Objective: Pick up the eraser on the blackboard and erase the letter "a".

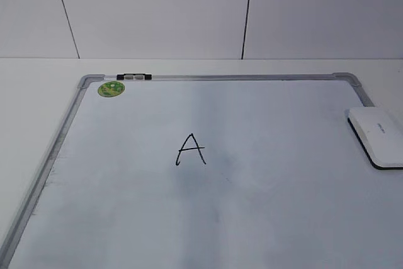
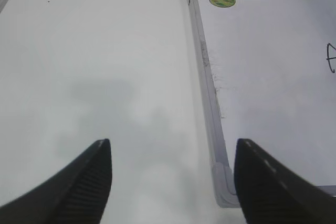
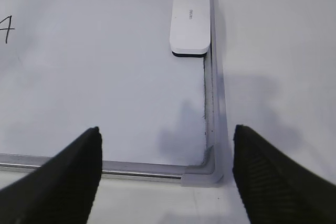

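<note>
The blackboard is a white board with a grey frame, lying flat on the white table. The eraser, a white block with a black underside, lies on the board against its right frame edge, and it also shows in the right wrist view. No lowercase "a" shows in any view. My right gripper is open and empty over the board's near right corner, well short of the eraser. My left gripper is open and empty over the table beside the board's near left corner. Neither gripper shows in the exterior view.
A taller capital "A" in black marker is at the board's middle. A round green sticker and a black-and-white clip are at the far left corner. A white tiled wall stands behind the table.
</note>
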